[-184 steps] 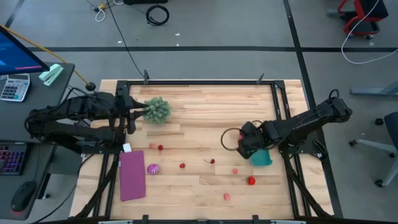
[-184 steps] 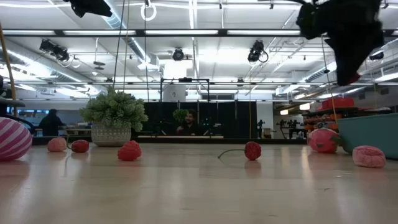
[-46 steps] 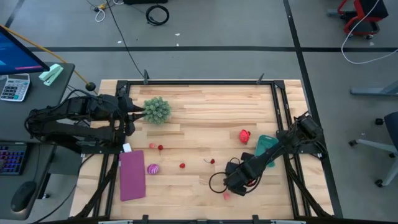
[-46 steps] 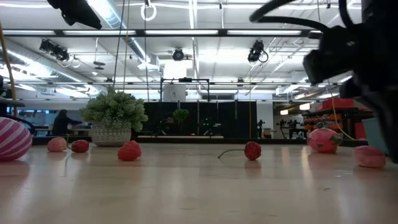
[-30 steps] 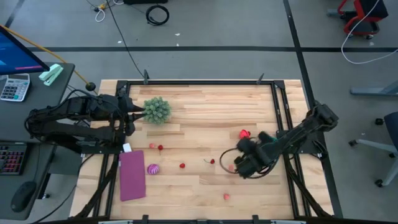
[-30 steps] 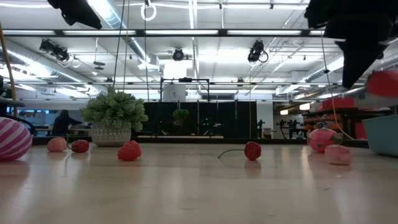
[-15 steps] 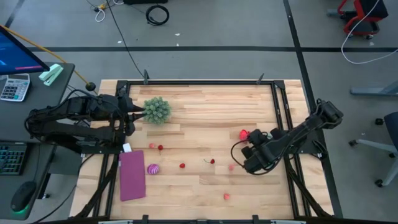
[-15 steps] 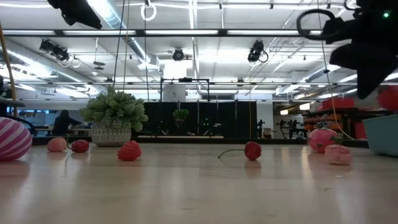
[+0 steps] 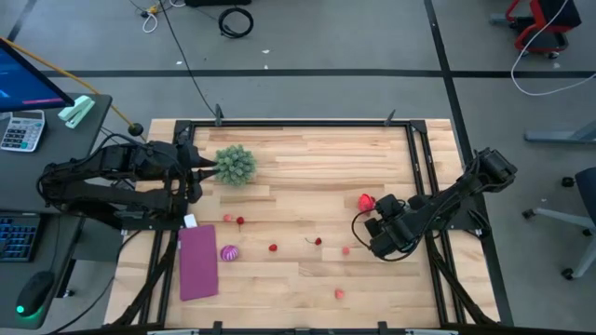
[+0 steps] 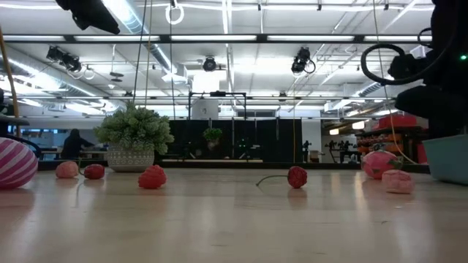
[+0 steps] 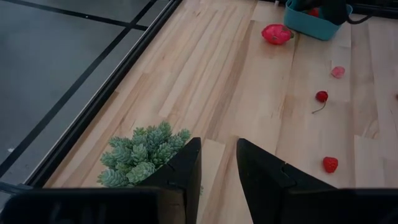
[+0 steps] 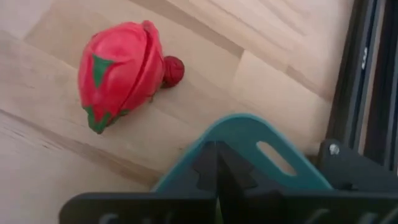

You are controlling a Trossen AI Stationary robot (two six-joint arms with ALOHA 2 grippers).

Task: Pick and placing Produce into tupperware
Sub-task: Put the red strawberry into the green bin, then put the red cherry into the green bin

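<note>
The high view looks straight down on the whole table [image 9: 298, 177]; the low view looks level across it. Both wrist views share the teal tub [image 11: 314, 25] and the big red fruit [image 12: 118, 65]

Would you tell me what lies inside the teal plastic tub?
At the rim of the teal plastic tub a bit of red shows; the shut right end effector over it hides the rest.
</note>
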